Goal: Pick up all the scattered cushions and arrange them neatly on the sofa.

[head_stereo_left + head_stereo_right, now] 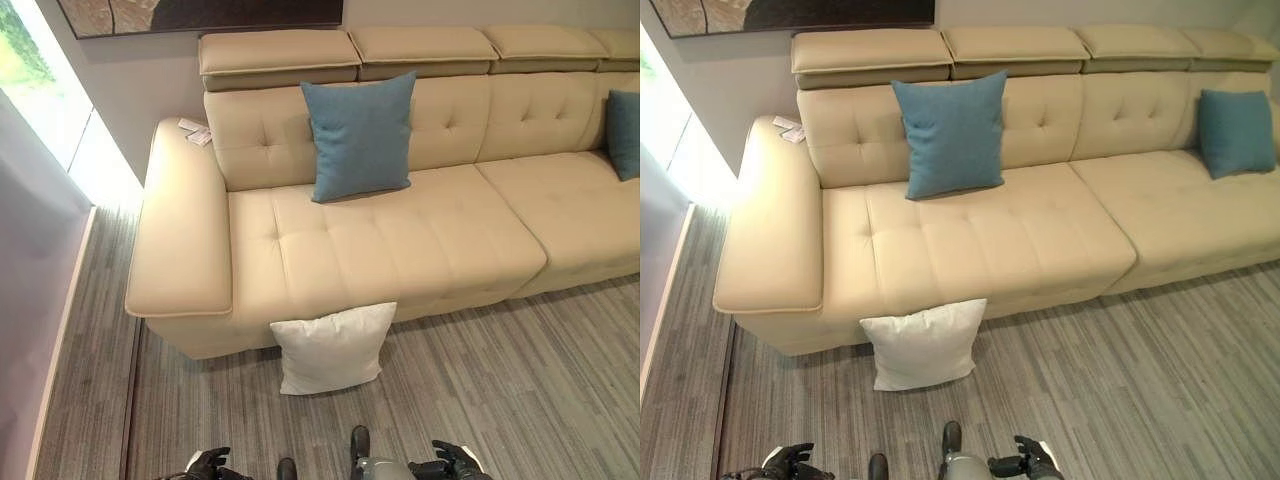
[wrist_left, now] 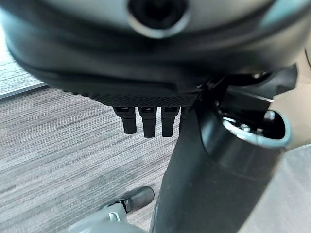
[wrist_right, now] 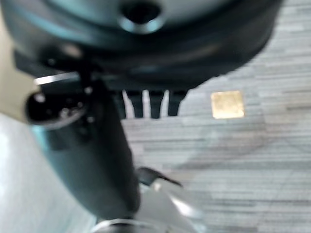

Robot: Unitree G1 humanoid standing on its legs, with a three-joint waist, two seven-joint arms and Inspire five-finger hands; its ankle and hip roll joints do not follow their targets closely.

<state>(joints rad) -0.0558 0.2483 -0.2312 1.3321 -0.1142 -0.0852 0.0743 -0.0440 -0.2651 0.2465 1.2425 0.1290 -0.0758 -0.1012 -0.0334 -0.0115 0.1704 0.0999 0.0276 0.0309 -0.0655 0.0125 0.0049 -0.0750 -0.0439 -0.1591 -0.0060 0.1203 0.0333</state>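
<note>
The left hand (image 1: 207, 462) hangs low at the near edge of the head view, over the striped grey floor (image 1: 480, 390). In its own wrist view its fingers (image 2: 148, 121) point straight down with nothing between them, so it is slack and empty. The right hand (image 1: 452, 461) sits low on the other side; its wrist view is smeared, but the fingers (image 3: 146, 103) look straight and bare as well, above the floor and a small brass-coloured square plate (image 3: 227, 104) set into it.

Ahead of both hands, well apart from them, a white cushion (image 1: 331, 347) stands on the floor, leaning against the front of the beige sofa (image 1: 400, 240). On the seat, a blue cushion (image 1: 360, 136) is propped upright against the tufted backrest. A second blue cushion (image 1: 1236, 132) leans on the backrest farther to the right. Some small items (image 1: 195, 131), too small to identify, lie on the broad armrest (image 1: 180, 230) near the wall.
</note>
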